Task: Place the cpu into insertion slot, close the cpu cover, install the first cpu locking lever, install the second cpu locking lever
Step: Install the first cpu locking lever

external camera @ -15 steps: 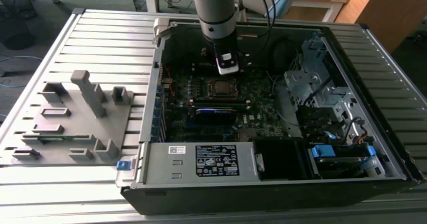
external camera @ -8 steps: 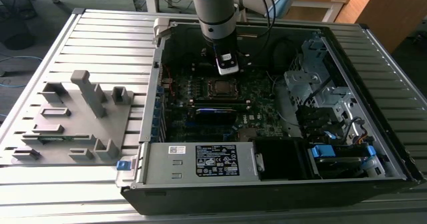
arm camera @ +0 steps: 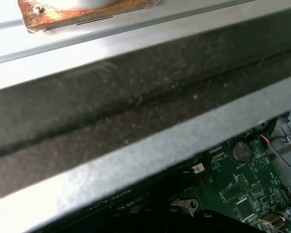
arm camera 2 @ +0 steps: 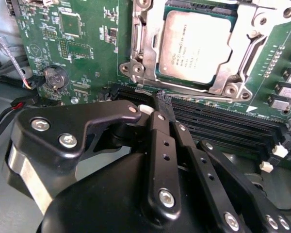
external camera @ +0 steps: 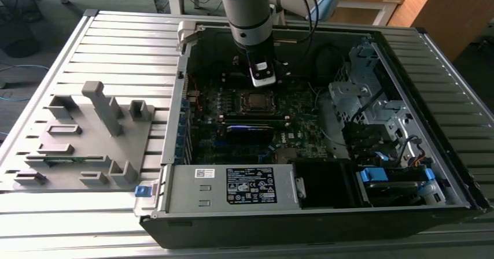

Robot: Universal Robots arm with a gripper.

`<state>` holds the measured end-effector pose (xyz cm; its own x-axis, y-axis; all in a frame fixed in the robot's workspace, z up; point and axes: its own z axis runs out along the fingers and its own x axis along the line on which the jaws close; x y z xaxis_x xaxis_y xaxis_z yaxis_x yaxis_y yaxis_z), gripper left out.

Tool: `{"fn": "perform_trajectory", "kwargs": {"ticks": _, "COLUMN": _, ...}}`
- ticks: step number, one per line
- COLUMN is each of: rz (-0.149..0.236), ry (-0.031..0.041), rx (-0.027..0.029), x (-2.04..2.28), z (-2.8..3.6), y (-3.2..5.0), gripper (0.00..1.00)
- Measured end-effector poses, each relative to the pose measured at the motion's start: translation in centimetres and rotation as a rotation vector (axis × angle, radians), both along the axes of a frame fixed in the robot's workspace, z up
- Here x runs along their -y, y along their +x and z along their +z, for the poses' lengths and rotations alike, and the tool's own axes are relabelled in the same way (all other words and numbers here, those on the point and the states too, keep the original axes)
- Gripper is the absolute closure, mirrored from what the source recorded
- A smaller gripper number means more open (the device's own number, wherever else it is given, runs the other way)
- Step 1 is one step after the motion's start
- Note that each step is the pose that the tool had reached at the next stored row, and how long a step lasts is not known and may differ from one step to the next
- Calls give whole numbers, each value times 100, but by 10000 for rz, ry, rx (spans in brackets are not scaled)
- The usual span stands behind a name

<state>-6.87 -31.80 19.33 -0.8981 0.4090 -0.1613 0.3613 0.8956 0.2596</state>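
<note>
On the exterior view's left, a grey fixture tray [external camera: 85,137] lies on the slatted table [external camera: 115,39], well apart from the work. To its right is the open computer case [external camera: 309,224]. The arm reaches down into it, with the hand [external camera: 262,81] just above the insertion slot [external camera: 240,102] on the motherboard [external camera: 301,126].

In the second wrist view the hand [arm camera 2: 161,99] has its fingers drawn together with nothing between them. The tips hang over the long memory slots [arm camera 2: 223,124], just beside the socket. The cpu [arm camera 2: 196,46] sits in the slot, and the cpu cover [arm camera 2: 144,46] lies down around it, framing it. I cannot tell whether either locking lever is hooked.

As I judge it, the tips are close to the board, so a low or skewed push could scrape the memory slots or their white latches [arm camera 2: 280,150]. A springy lever could also slip off such narrow tips and snap back.

The cpu is square, so it has no real long axis. It lies flat, metal top up, with its sides parallel to the cover's cut-out.
</note>
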Motion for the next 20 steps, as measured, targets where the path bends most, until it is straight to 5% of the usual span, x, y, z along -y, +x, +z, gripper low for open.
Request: {"fn": "perform_trajectory", "kwargs": {"ticks": 20, "rz": 1, "ry": -31, "rx": 55, "x": 0, "z": -29, "y": -3, "gripper": 89}}
